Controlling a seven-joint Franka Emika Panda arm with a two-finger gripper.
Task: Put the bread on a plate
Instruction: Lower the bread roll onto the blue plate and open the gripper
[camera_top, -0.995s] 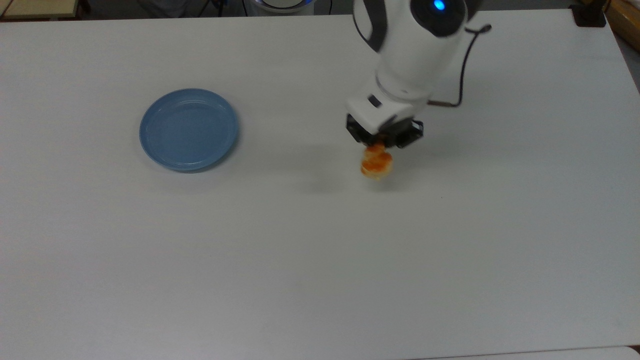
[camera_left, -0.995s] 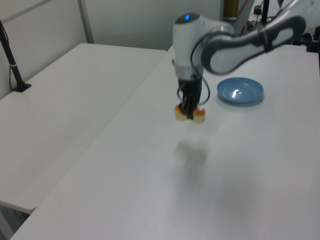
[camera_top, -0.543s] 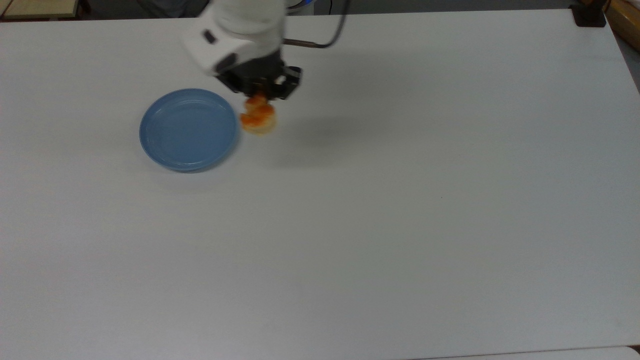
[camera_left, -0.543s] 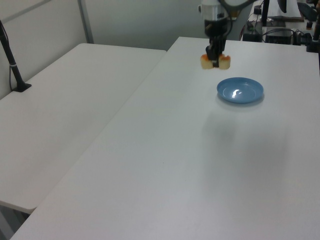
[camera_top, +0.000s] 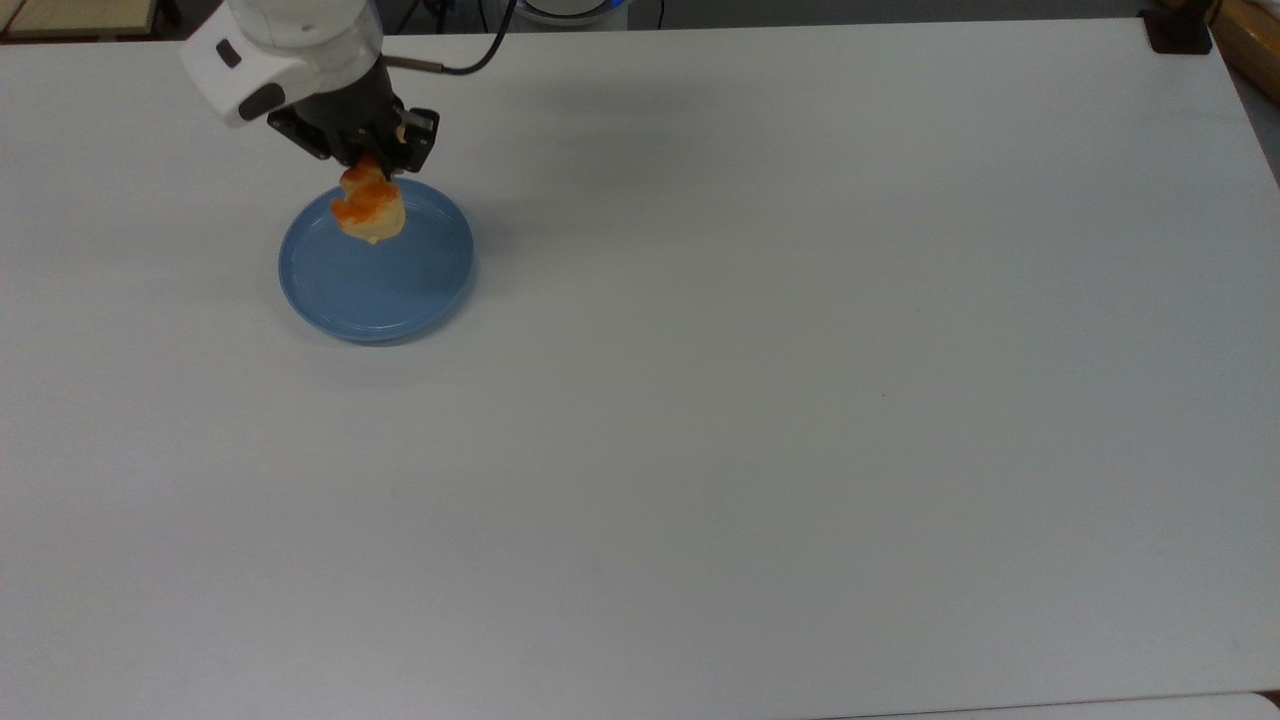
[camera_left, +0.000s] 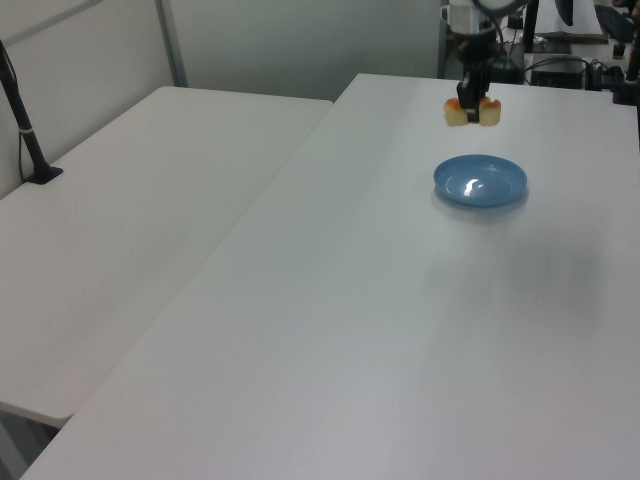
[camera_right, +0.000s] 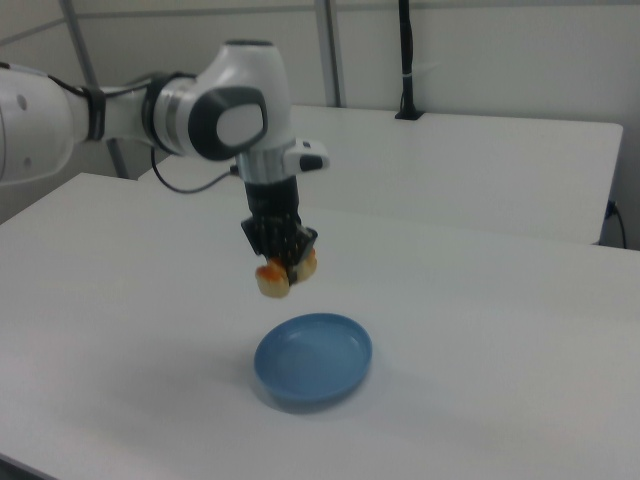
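Note:
The bread (camera_top: 368, 208), a small pale-yellow bun with orange-brown lumps, hangs in the air with my gripper (camera_top: 372, 180) shut on it. It floats above the light-blue plate (camera_top: 390, 285), clearly off its surface; in the right view the bread (camera_right: 284, 275) is well above the plate (camera_right: 313, 359). In the left view my gripper (camera_left: 471, 103) holds the bread (camera_left: 472, 112) above and behind the plate (camera_left: 480, 181). The plate lies flat on the white table and has nothing on it.
The white table (camera_top: 760, 400) stretches wide to the top view's right. A second white table (camera_left: 120, 230) stands beside it at the left view's left. A black post (camera_left: 25, 130) rises at that table's far edge.
My gripper has carried the bread across the table to the top view's left, from the right of the plate to above the plate's upper part.

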